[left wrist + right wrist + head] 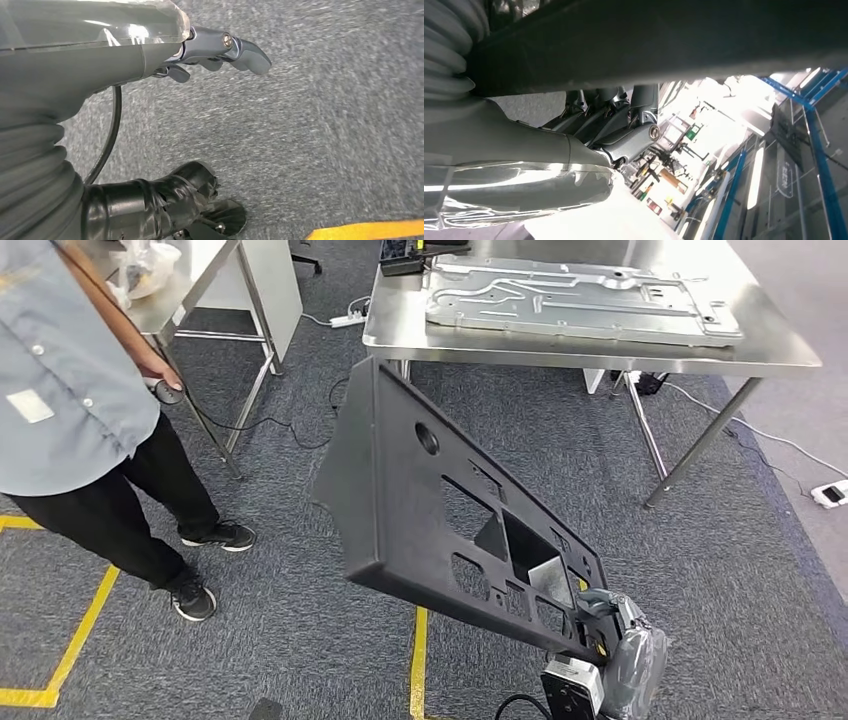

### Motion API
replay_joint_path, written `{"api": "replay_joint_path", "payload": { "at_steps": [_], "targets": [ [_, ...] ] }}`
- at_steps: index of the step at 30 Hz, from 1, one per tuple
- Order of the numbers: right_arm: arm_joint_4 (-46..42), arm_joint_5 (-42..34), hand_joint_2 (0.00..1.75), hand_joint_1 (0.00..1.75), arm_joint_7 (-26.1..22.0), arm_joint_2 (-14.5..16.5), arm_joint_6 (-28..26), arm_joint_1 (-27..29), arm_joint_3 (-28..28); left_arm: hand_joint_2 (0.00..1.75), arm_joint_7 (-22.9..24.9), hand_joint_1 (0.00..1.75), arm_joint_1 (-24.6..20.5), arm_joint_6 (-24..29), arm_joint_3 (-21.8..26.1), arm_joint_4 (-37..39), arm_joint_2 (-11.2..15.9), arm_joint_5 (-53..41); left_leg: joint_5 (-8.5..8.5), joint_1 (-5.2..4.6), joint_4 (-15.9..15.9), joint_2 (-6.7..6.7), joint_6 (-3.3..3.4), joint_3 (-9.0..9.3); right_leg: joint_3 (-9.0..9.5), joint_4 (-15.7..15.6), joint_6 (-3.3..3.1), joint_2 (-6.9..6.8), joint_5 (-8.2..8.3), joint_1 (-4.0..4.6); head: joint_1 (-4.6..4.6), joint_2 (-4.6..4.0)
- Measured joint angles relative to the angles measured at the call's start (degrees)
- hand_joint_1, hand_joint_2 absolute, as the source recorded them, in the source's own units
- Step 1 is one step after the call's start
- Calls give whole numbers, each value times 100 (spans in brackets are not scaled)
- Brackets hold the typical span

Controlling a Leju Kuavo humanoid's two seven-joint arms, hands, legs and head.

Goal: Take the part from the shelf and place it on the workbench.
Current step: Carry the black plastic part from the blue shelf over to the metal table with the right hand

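The part is a large black plastic panel with several cut-outs, carried tilted above the carpet in the head view. My right hand grips its near lower corner. In the right wrist view its fingers curl up against the panel's dark edge. The steel workbench stands ahead, just beyond the panel's far end, with a grey metal plate lying on it. My left hand hangs over the carpet with its fingers loosely apart and nothing in it.
A person in a grey shirt and black trousers stands close at the left. Behind them is a second steel table. Yellow floor tape runs under the panel. A power strip and cables lie on the carpet at the right.
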Motion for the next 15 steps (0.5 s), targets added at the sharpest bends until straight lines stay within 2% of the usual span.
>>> {"api": "replay_joint_path", "payload": {
  "at_steps": [1, 2, 4, 6, 7, 8, 10, 11, 12, 13, 15],
  "targets": [
    [2, 4, 175, 175, 2, 0, -1, -5, 0, 175, -7, 0, -3, -3, 0, 0, -3, -1, -23, -10, 11, 21, -32, 14, 139, -272, -27, -46, 79, 16, -1, 0],
    [4, 8, 175, 175, 4, -2, -1, -8, 0, 175, -10, 0, -8, -7, 1, 0, -4, -2, -39, -21, 16, 40, -66, 24, 198, -400, -59, -68, 89, 37, -1, -1],
    [8, 11, 175, 175, 8, -4, -1, -10, 0, 175, -17, 0, -20, -15, 1, 0, -6, -6, -49, -29, 5, 80, -134, 46, 190, -437, -129, -22, 74, 67, -2, 0],
    [9, 16, 175, 175, 10, -6, -2, -10, 0, 175, -20, 0, -31, -19, 1, 0, -8, -11, -131, -12, 81, 37, -194, 32, 202, -476, -204, 32, 94, 44, -3, 0],
    [9, 19, 175, 175, 11, -6, -2, -13, 0, 175, -21, 0, -34, -19, 1, 0, -9, -12, -254, -6, 253, -26, -214, -37, 212, -500, -243, 55, 107, 27, -5, 1],
    [9, 21, 175, 175, 12, -6, -1, -15, 0, 175, -22, 0, -34, -20, 1, 0, -9, -12, -434, 1, 555, -105, -228, -171, 221, -515, -275, 78, 114, 16, -7, 1],
    [10, 22, 175, 175, 16, -6, 0, -18, 0, 175, -23, 0, -24, -21, -1, 0, -9, -11, -790, 1, 1343, -191, -237, -549, 216, -510, -307, 139, 110, 30, -8, 1],
    [11, 22, 175, 175, 19, -6, 0, -17, 0, 175, -23, 0, -16, -22, -1, 0, -9, -10, -851, 1, 1615, -202, -238, -691, 214, -501, -314, 176, 107, 38, -8, 1],
    [12, 22, 175, 175, 23, -6, 0, -16, 0, 175, -25, 0, -8, -25, -1, 0, -9, -10, -795, 1, 1683, -204, -232, -744, 214, -491, -317, 214, 102, 45, -8, 0],
    [13, 22, 175, 175, 26, -6, 0, -17, 0, 175, -30, 0, -4, -29, -1, 0, -9, -10, -625, 1, 1508, -207, -217, -685, 217, -479, -318, 252, 97, 50, -9, 0],
    [14, 25, 175, 175, 32, -6, 1, -18, 0, 175, -51, 0, -5, -48, -1, 0, -4, -7, -200, -5, 734, -272, -157, -363, 227, -459, -305, 316, 83, 60, -8, -1]
  ]
}}
